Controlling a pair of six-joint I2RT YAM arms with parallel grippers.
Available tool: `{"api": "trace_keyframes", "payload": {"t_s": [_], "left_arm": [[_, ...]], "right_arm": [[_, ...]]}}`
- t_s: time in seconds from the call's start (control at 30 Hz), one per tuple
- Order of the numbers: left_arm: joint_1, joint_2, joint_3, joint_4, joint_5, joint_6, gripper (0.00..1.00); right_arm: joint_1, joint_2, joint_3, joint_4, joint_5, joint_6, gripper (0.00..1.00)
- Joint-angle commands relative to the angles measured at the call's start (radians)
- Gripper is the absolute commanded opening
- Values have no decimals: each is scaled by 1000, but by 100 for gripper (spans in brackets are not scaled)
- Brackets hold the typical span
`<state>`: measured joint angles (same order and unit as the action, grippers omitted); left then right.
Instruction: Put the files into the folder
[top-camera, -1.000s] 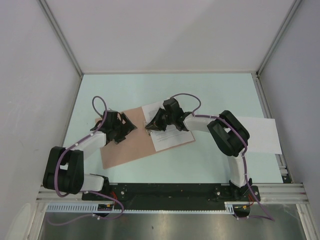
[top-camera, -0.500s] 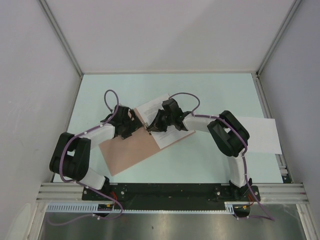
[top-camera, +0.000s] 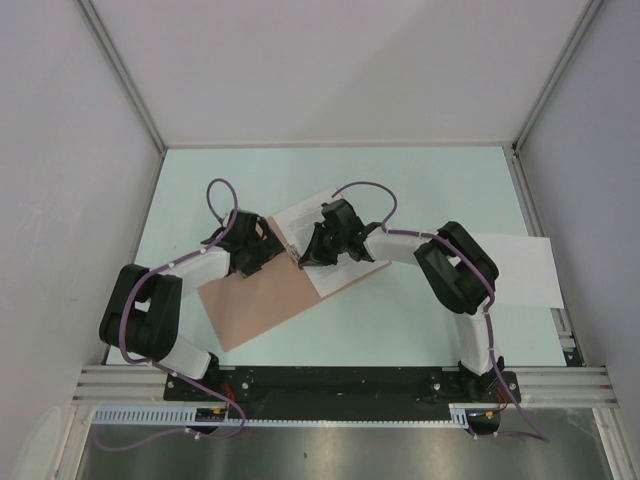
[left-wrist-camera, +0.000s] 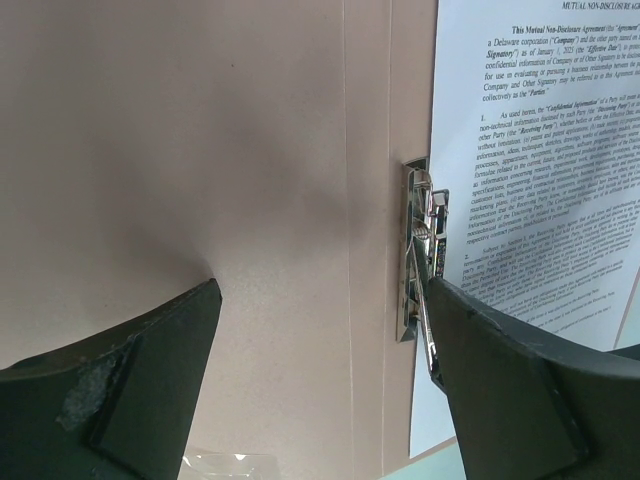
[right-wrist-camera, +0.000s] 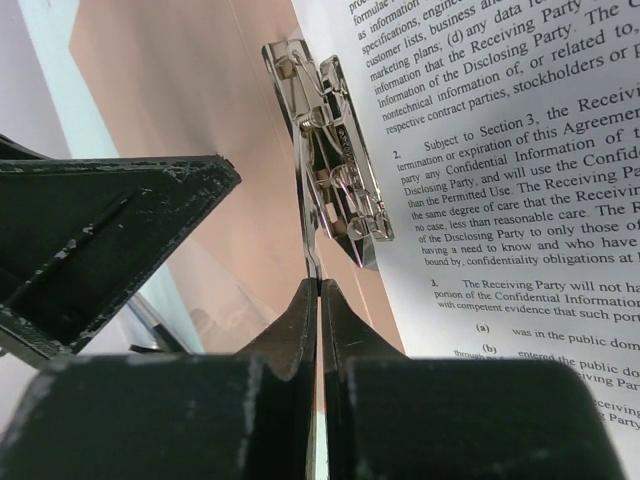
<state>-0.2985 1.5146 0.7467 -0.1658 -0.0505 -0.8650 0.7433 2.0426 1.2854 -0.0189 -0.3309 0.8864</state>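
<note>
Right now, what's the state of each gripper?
Left gripper: open, holding nothing, over the folder.
Right gripper: closed on the metal clip, pinching its lever.

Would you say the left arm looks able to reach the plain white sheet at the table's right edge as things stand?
Probably not. The plain sheet lies far right, partly under the right arm, which crosses between; the left gripper hangs open over the folder, well to its left.

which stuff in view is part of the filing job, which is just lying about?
Job: folder; its metal clip, pinched by the right gripper; printed sheet; plain white sheet; left gripper, open over the folder.
Lying about: no loose items, only purple cables and aluminium rail.
</note>
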Motion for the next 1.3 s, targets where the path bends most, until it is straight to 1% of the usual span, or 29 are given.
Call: {"api": "trace_keyframes", "payload": {"t_s": [0.0, 0.13, 0.4, 0.63, 0.7, 0.93, 1.03, 1.13, 1.27], "left_arm": [[15, 22, -33, -60, -60, 8, 92], [15, 24, -49, -47, -54, 6, 92], [15, 10, -69, -38, -68, 14, 92], [15, 2, -76, -31, -60, 14, 92], [15, -2, -82, -31, -60, 17, 92], [15, -17, -98, -23, -63, 20, 92], [15, -22, -95, -23, -63, 30, 92], [4, -54, -83, -23, -58, 67, 92], [-5, -76, -47, -37, -31, 78, 89]], "right_arm": [[-16, 59, -21, -156, 170, -112, 0], [-13, 71, -23, -165, 236, -141, 0], [-4, 114, -21, -170, 308, -175, 0], [16, 160, -21, -156, 331, -162, 0], [19, 174, -21, -158, 363, -159, 0], [25, 214, -23, -214, 418, -127, 0], [16, 214, -58, -193, 402, -95, 0], [-1, 205, -92, -136, 343, -78, 0], [-7, 197, -92, -125, 308, -69, 0]]}}
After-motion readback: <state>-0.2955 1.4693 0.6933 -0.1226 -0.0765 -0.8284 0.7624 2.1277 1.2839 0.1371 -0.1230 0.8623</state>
